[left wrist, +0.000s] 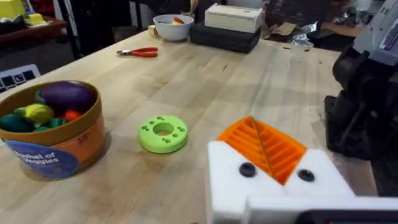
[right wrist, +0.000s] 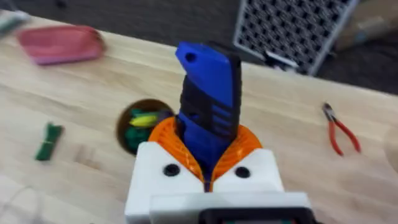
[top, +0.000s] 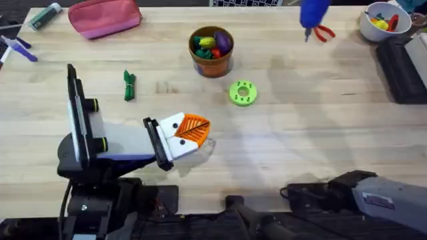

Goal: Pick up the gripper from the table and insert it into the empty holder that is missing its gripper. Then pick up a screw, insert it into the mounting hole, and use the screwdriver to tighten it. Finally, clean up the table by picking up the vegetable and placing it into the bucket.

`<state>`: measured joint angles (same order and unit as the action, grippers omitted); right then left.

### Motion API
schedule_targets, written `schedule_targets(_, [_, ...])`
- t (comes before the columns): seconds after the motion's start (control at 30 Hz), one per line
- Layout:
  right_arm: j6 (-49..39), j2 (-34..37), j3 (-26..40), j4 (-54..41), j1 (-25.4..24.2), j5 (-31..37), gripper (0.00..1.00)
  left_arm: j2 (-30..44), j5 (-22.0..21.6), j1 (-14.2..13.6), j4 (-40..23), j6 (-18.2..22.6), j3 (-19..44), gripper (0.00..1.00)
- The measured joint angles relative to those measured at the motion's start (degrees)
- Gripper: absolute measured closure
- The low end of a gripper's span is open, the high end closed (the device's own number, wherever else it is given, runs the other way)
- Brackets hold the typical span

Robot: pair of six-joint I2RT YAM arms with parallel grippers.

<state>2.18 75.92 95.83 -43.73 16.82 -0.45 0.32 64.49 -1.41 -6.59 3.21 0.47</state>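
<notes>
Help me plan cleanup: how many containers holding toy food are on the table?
2: the bucket at the far middle, and the white bowl at the far-right corner.

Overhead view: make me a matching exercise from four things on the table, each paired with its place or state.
Things:
1. screwdriver
2. vegetable
3. bucket
4. pliers

Places or states:
A. lying on bare wood, left of the bucket
B. held between the right gripper's orange pads
C. lying beside the white bowl
D. standing upright, full of toy food

Pairs: 1-B, 2-A, 3-D, 4-C
</notes>
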Motion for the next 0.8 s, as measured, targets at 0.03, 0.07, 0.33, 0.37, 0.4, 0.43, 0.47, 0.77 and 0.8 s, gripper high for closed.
schedule_targets(0.03, [0.3,-1.0,0.0,0.8,1.5,-0.4,0.977,0.0,0.0,0.0,0.0,0.0,0.0,0.994])
schedule_targets(0.07, [0.5,-1.6,0.0,1.4,2.5,-0.6,0.977,0.0,0.0,0.0,0.0,0.0,0.0,0.994])
schedule_targets(0.33, [3.0,-7.2,-5.9,14.3,12.6,-1.8,0.977,0.0,0.0,0.0,0.0,0.0,0.0,0.994])
schedule_targets(0.37, [3.7,-7.7,-7.5,16.6,13.6,-2.0,0.977,0.0,0.0,0.0,0.0,0.0,0.0,0.994])
schedule_targets(0.4, [4.2,-8.0,-8.9,18.6,14.3,-2.2,0.977,0.0,0.0,0.0,0.0,0.0,0.0,0.994])
schedule_targets(0.43, [4.8,-8.2,-10.5,21.2,15.0,-2.5,0.977,0.0,0.0,0.0,0.0,0.0,0.0,0.994])
schedule_targets(0.47, [5.5,-8.3,-12.3,24.0,15.7,-3.1,0.977,0.0,0.0,0.0,0.0,0.0,0.0,0.994])
schedule_targets(0.77, [10.3,-8.2,-26.2,48.4,16.8,-16.3,0.977,0.0,0.0,0.0,0.0,0.0,0.0,0.994])
schedule_targets(0.8, [10.9,-8.2,-27.9,51.6,16.8,-18.1,0.977,0.0,0.0,0.0,0.0,0.0,0.0,0.994])
